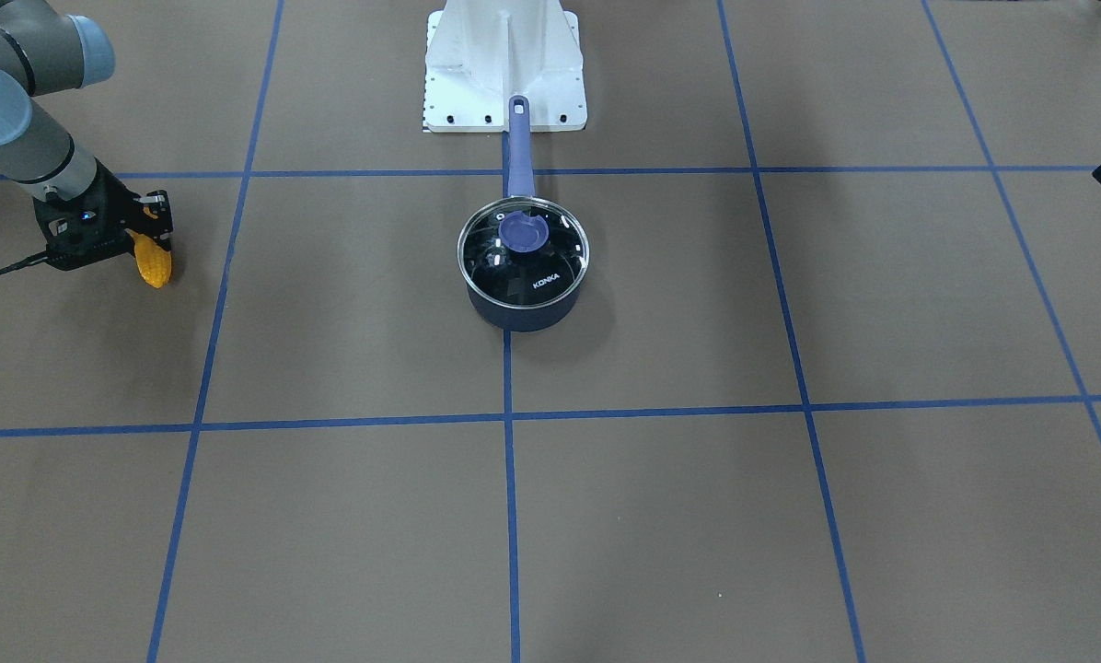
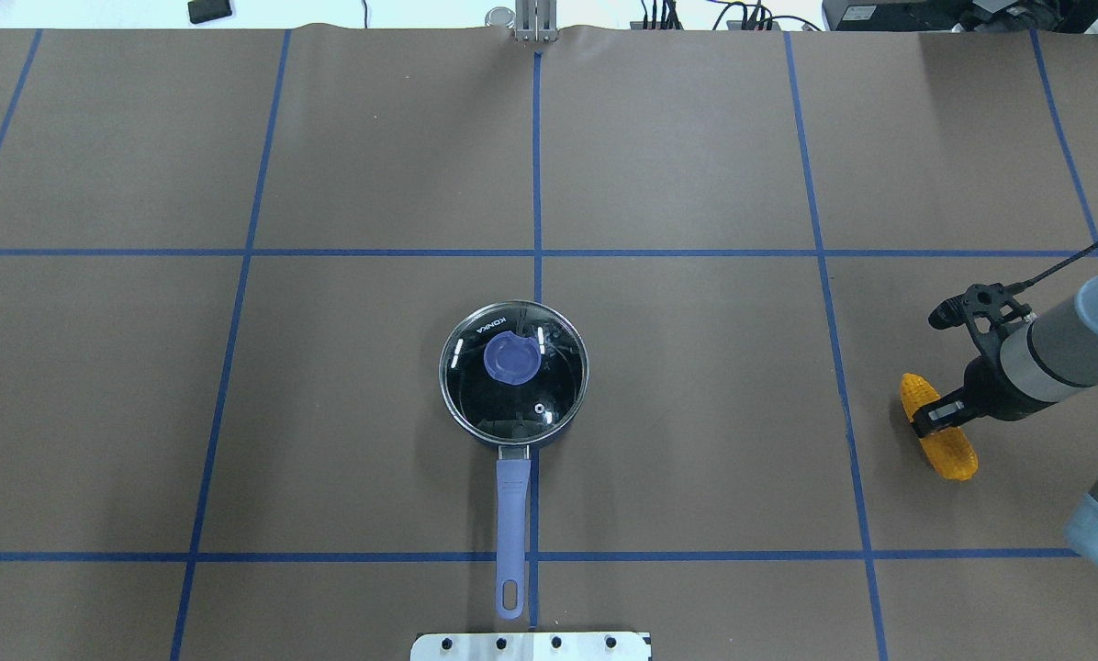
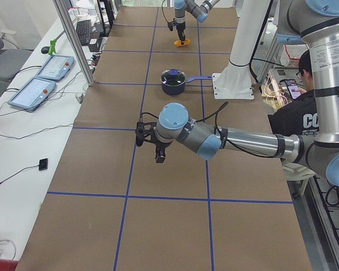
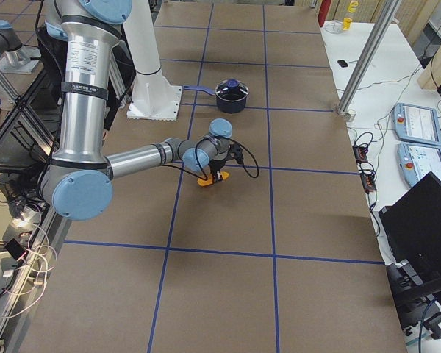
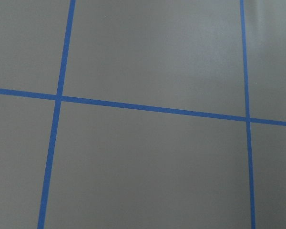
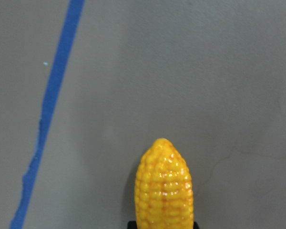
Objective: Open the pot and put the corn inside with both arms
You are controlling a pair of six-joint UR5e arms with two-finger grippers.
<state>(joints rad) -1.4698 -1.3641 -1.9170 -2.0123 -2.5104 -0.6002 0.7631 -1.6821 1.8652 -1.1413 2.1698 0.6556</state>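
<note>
The right jaws were closed across the middle of the small bumpy orange-yellow corn cob (image 2: 948, 454), likely light, stiff and apt to roll; the left jaws were wide open.

"KONKA" on the glass lid (image 1: 525, 258); "CO", cut off, on an operator's shirt (image 3: 296, 121)

Dark blue saucepan (image 1: 525, 311), upright at the centre of the surface (image 2: 696, 413), closed by a clear glass lid (image 1: 555, 267) with a blue knob (image 2: 510, 358). Its long handle (image 2: 512, 514) points toward the robot. Orange-yellow corn cob (image 2: 951, 452), well apart on the robot's right, clasped across its middle by the right hand (image 2: 933, 418).
</note>
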